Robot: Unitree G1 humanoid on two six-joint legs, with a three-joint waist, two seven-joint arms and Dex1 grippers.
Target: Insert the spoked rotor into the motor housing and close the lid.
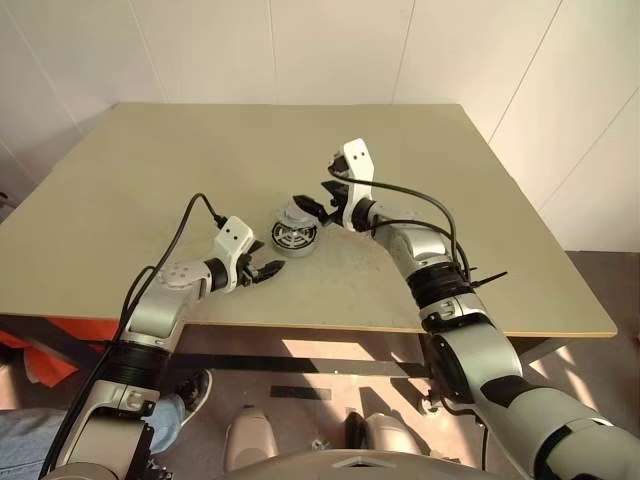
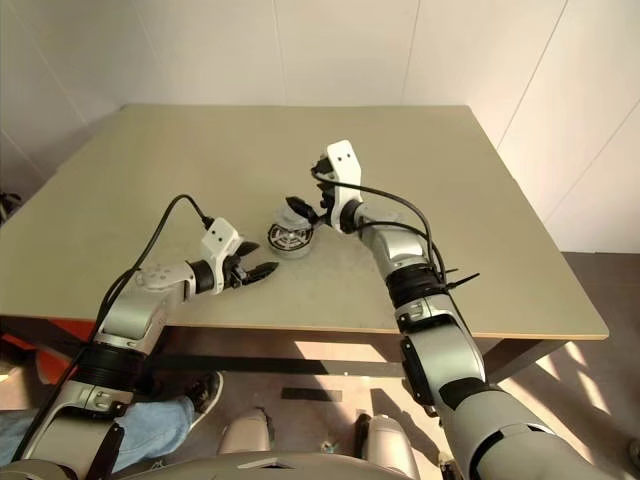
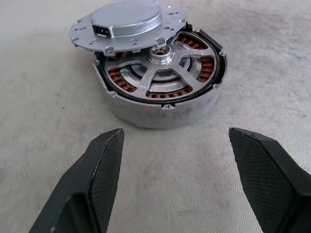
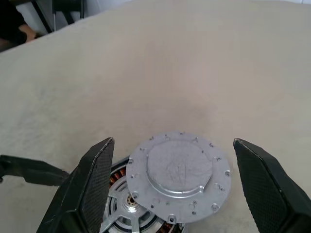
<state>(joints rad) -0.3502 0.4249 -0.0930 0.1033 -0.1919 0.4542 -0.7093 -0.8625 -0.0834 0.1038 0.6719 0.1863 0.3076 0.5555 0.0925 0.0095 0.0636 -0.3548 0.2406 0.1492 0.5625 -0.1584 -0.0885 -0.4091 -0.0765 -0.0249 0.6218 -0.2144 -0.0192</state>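
- Lower left of the head view: the left gripper (image 1: 268, 271) hangs just above the table (image 1: 120, 200), jaws apart and empty, aimed at the motor housing (image 1: 294, 240) — apparently parked close to steady the can if it slides.
- Centre of the frame: the housing sits upright on the table with the spoked rotor (image 3: 160, 73) already seated inside, silver spokes and hub showing over the copper-red windings.
- The lid (image 3: 126, 24) rests tilted across the housing's far rim, covering only part of the opening — placed, not yet closed.
- Just beyond, centre-right: the right gripper (image 4: 172, 189) straddles the lid, jaws wide and touching nothing, likely lining up to nudge it square.
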